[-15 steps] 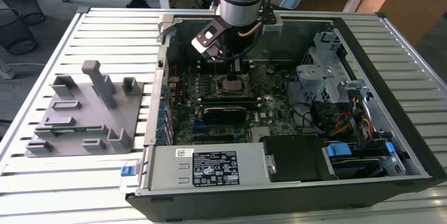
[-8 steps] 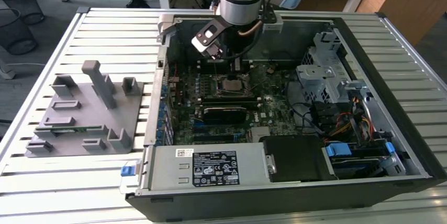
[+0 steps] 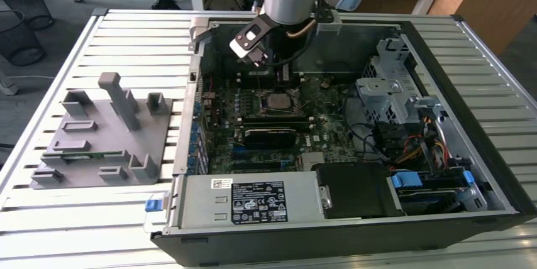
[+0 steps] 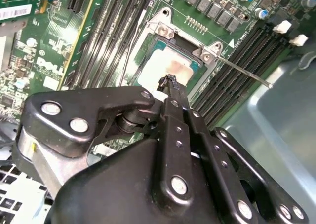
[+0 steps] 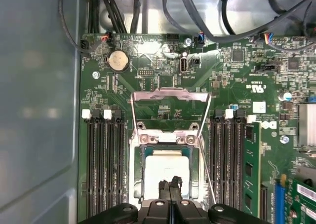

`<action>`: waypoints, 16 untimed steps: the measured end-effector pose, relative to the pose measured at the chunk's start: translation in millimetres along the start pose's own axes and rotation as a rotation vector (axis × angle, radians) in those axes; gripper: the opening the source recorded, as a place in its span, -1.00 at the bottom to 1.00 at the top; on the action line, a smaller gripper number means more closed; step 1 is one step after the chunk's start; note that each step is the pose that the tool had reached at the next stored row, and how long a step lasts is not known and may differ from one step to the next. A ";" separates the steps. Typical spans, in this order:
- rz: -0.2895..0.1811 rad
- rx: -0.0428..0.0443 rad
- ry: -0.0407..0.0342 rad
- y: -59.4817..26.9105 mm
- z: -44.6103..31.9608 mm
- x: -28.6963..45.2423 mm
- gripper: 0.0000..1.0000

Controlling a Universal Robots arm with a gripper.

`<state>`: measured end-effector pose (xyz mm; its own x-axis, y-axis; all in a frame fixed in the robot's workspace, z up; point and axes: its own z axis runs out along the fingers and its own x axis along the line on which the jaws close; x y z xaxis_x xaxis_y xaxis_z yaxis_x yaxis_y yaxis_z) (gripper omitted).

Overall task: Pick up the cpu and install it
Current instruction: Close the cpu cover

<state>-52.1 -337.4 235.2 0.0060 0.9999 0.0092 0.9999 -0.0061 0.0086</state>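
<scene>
End effector (image 5: 170, 185) pinched shut, empty, tips right over cpu (image 5: 165, 166); contact unclear. Cpu lies flat in socket (image 5: 135, 174), frame (image 5: 170, 98) flipped open. Judged: stay plumb, no side drag, clear the frame. Silver top up, near-square, no real long axis, edges parallel to memory slots (image 5: 222, 169)

grey fixture tray (image 3: 100, 142) on slatted table (image 3: 126, 36) | open computer case (image 3: 336, 244) beside it | memory stick (image 5: 250, 169) in slot
</scene>
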 end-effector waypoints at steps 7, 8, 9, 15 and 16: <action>0.000 -0.0006 -0.0068 0.1 -16.7 0.1 -0.76; 0.000 -0.0006 -0.0077 0.2 -18.8 0.2 -0.76; 0.000 -0.0006 -0.0090 0.2 -21.0 0.2 -0.76; 0.000 -0.0057 -0.0125 0.2 -25.2 -0.6 -0.76; 0.000 -0.0058 -0.0130 0.2 -25.2 -1.5 -0.76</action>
<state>-52.1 -339.1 260.4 0.0060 1.0000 -0.0038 0.9999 -0.0059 0.0144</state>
